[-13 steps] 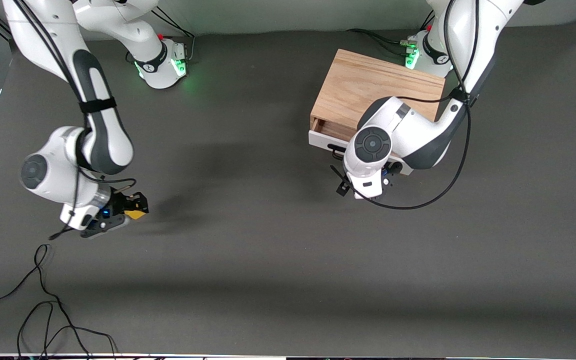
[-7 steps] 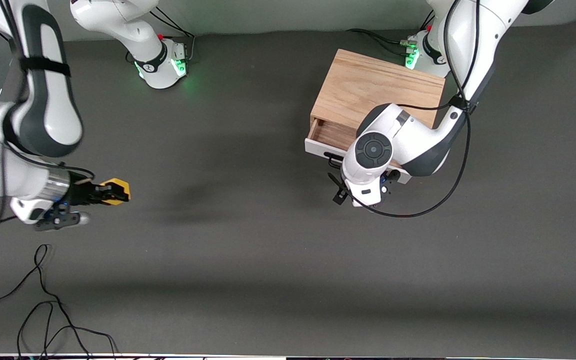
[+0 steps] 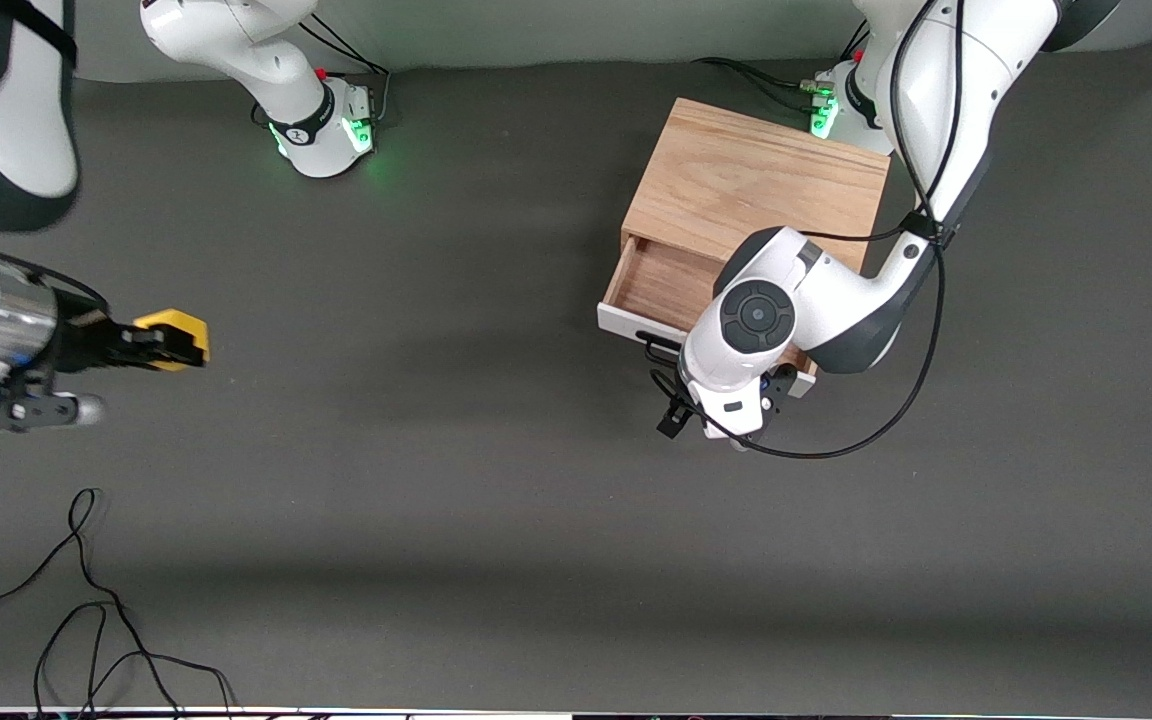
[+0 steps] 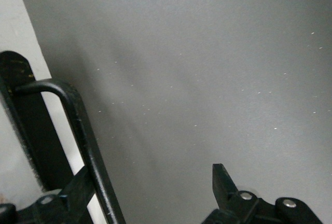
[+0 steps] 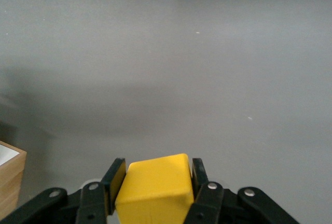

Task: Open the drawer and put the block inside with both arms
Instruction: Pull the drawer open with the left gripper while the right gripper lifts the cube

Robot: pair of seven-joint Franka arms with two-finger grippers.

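Drawer partly out, block held in the air

Right gripper (image 3: 151,345) jaws clamp the block (image 3: 174,335) over the counter's (image 3: 496,480) right-arm edge; left gripper (image 3: 726,395), jaws wide, hooks the drawer (image 3: 661,290) handle (image 4: 85,136).

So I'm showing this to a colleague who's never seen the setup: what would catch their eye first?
Probably the yellow block, clamped in the right pincer in the air over bare table at the right arm's end. Next, the drawer of the oak box, partly pulled out, its wooden interior showing. The left pincer straddles its black bar handle without closing on it.
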